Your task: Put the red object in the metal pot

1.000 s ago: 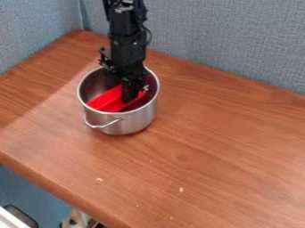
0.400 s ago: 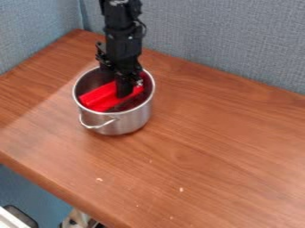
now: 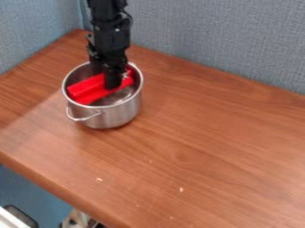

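The metal pot [image 3: 103, 100] stood near the table's [image 3: 202, 151] back-left corner, w/ the red object [image 3: 91, 89] lying tilted inside it. The gripper [image 3: 114, 78] reached down into the pot from above, black fingers closed on the red object's right end.

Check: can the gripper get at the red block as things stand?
Probably yes. The gripper is already down inside the pot, right at the red block, with nothing between them. Whether it grips it is unclear.
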`<control>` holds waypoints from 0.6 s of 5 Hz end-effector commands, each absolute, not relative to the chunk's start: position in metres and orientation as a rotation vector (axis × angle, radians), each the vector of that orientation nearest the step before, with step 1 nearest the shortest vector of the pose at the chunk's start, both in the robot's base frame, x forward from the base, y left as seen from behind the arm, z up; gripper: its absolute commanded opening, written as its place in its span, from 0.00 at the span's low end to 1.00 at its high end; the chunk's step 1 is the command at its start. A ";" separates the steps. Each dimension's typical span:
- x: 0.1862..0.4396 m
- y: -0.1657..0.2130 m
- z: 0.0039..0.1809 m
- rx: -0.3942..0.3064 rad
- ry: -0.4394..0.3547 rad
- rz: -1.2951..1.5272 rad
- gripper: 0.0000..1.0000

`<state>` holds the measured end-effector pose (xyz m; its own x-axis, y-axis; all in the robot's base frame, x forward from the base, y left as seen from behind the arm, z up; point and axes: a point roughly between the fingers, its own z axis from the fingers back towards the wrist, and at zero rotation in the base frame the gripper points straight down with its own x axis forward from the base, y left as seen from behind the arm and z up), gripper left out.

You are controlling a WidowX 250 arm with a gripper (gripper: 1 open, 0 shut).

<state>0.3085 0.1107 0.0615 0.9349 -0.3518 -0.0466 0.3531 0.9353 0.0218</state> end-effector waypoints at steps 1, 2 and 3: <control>0.315 0.123 0.067 0.057 0.009 -0.378 0.00; 0.316 0.127 0.061 0.057 0.013 -0.397 0.00; 0.318 0.123 0.063 0.059 0.014 -0.470 0.00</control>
